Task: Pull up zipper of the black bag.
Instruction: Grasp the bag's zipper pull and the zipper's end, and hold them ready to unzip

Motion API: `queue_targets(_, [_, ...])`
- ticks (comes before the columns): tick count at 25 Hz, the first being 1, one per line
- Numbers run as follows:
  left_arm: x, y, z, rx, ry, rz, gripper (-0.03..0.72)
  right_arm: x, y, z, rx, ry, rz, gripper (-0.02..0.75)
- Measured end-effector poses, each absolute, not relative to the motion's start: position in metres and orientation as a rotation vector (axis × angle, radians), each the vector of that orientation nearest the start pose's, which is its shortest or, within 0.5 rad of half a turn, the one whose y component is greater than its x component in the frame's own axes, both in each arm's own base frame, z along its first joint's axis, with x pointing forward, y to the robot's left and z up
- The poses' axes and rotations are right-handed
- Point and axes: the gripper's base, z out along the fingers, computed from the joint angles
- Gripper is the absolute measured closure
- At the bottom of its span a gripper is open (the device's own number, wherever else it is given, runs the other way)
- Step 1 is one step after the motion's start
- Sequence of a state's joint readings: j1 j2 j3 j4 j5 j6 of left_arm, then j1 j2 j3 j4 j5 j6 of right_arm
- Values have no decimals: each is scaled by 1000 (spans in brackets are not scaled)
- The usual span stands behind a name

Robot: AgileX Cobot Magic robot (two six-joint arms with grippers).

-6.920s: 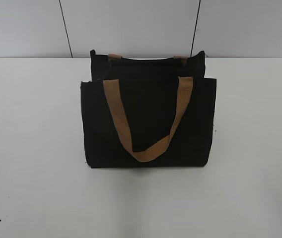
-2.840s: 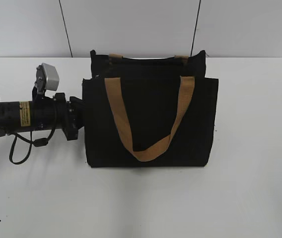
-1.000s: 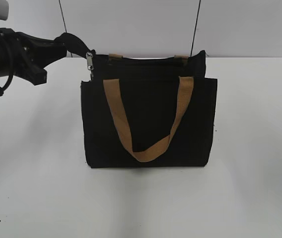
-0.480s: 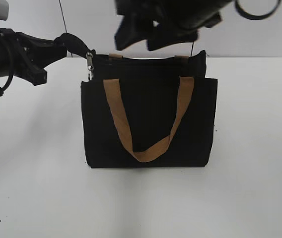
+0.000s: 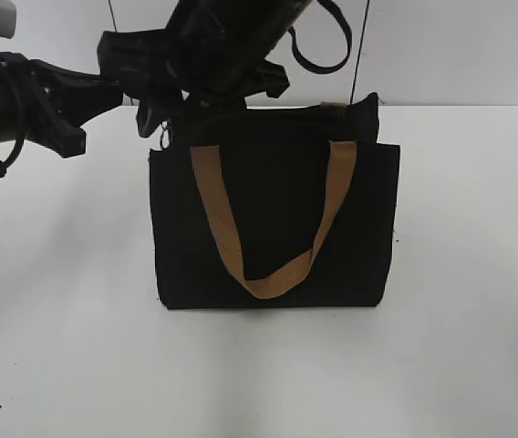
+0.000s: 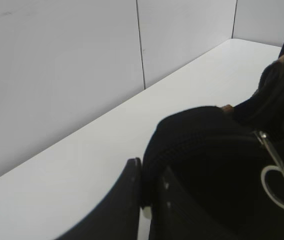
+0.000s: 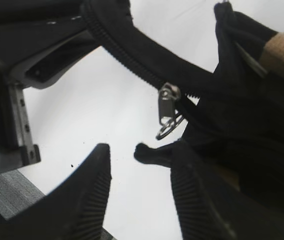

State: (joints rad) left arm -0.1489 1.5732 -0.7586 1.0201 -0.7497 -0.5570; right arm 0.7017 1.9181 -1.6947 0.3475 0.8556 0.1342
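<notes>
the left end effector (image 6: pixel 144 210) pinches the black bag (image 5: pixel 273 224) corner at upper left, probably to steady it. the right end effector (image 7: pixel 139 187) is half open near the zipper (image 7: pixel 168 111) pull.

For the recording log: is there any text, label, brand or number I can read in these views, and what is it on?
None can be read.
black bag: plain fabric and tan straps, no print or logo in any view.
zipper: its metal pull shows no legible marking.
left gripper and right gripper: no sticker or lettering visible now.
</notes>
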Motion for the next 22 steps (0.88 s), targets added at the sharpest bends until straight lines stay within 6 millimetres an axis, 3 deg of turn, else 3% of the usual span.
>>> queue_targets(8, [300, -100, 237, 827, 1589, -477, 652, 329, 305, 270, -376, 2666, 709, 446])
queue_targets(15, [298, -103, 241, 834, 1546, -514, 652, 334, 303, 267, -229, 2683, 682, 451])
queue_targets(22, [298, -104, 242, 837, 1534, -524, 652, 336, 304, 265, -89, 2698, 713, 632])
